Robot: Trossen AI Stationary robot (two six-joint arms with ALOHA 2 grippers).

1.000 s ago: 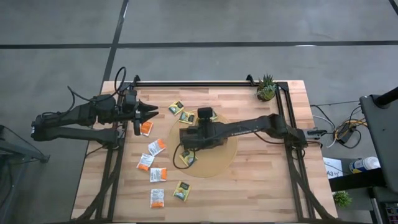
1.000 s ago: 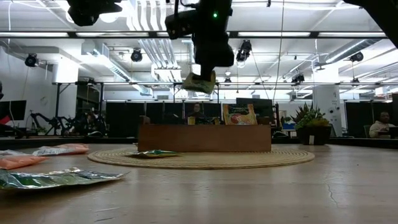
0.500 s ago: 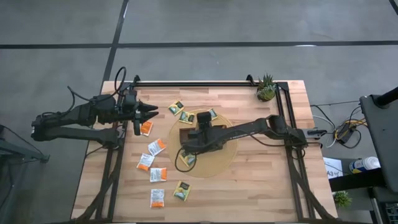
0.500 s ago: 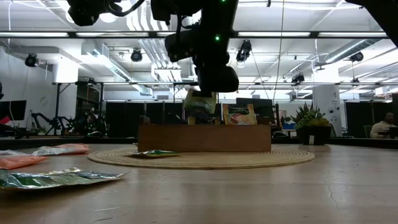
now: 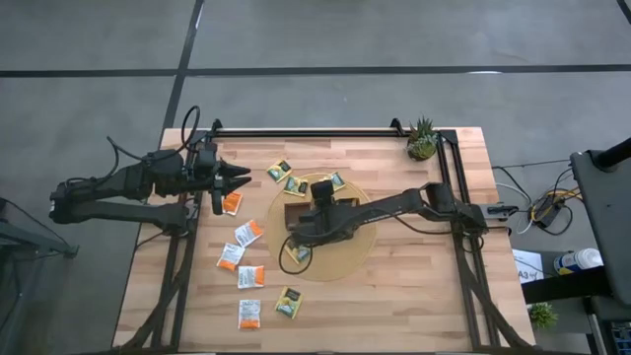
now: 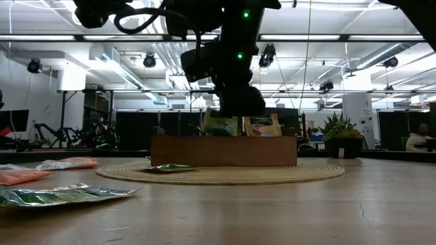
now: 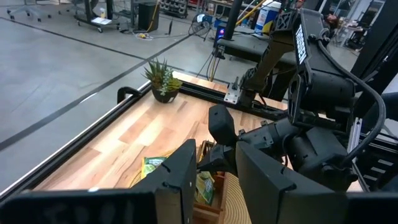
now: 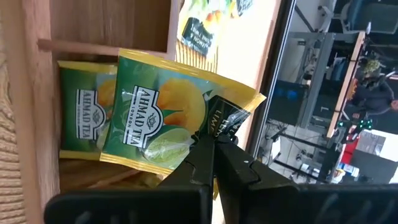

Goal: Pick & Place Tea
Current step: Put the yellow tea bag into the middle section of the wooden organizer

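Note:
My right gripper (image 5: 299, 219) is shut on a yellow-green tea sachet (image 8: 165, 118) over the brown wooden tray (image 6: 225, 150), which stands on a round woven mat (image 5: 340, 258). In the low view the sachet (image 6: 219, 124) shows just above the tray's near wall. A like sachet (image 8: 79, 119) lies in the compartment beneath it, and another (image 6: 262, 125) stands in the tray. Several more yellow-green and orange sachets (image 5: 247, 233) lie on the table's left half. My left gripper (image 5: 240, 177) hovers open above the table's left side. My right gripper pinches the sachet's edge (image 8: 208, 134) between its two fingers. The fingers (image 8: 239, 168) slant down from the table's right side. The sachet hangs tilted below them, its lower part behind the tray's wall. I cannot tell whether it touches the sachet beneath.
A potted plant (image 5: 423, 141) stands at the far right corner. One sachet (image 5: 298, 253) lies on the mat in front of the tray. A black rail (image 5: 306, 131) runs along the far edge. The table's near right part is bare wood.
My right gripper has come down toward the tray, rolling a little, still shut on the sachet. The sachet has gone from hanging clear above the tray to sitting low, with its lower part behind the tray's wall.

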